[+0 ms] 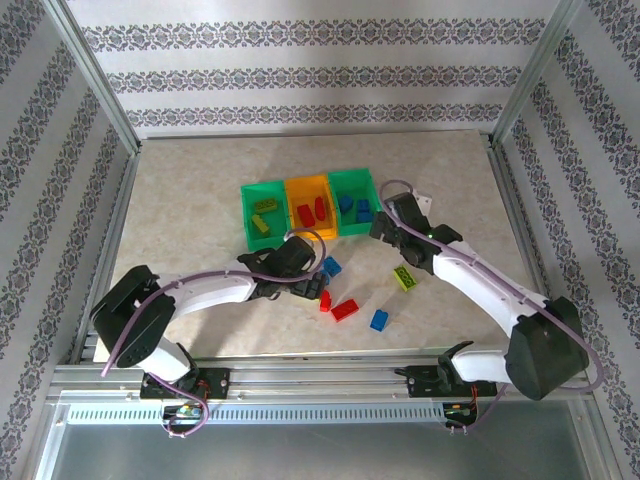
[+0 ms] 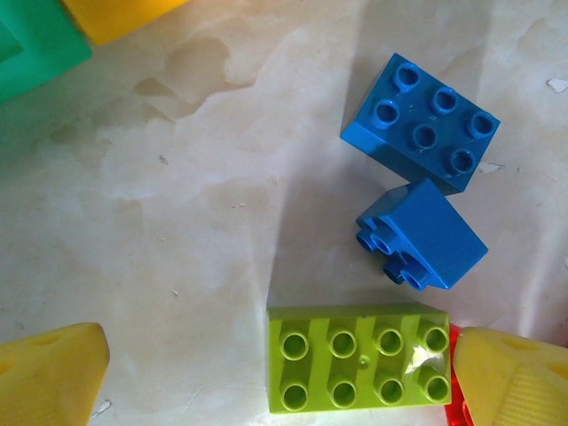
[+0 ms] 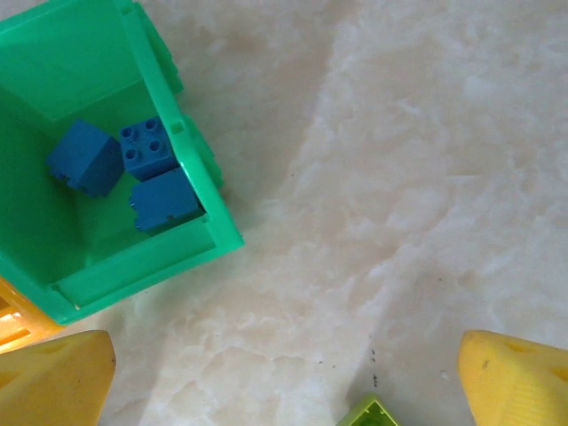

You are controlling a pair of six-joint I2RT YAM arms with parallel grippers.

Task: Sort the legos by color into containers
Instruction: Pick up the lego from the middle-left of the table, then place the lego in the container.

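Observation:
The containers stand in a row at the table's middle: a green bin (image 1: 247,222) with yellow-green legos, an orange bin (image 1: 310,183) with red ones, and a green bin (image 1: 350,176) with blue ones (image 3: 146,169). My left gripper (image 1: 308,283) is open low over the table. A yellow-green lego (image 2: 355,358) lies between its yellow fingers (image 2: 49,377), close to the right one. Two blue legos (image 2: 422,120) (image 2: 422,235) lie just beyond it. My right gripper (image 1: 383,228) stands open and empty by the blue bin's (image 3: 133,266) near right corner.
Loose on the table in front of the bins are a blue lego (image 1: 331,267), two red ones (image 1: 325,300) (image 1: 345,309), another blue one (image 1: 380,320) and a yellow-green one (image 1: 405,277). Metal frame rails run along the table's sides.

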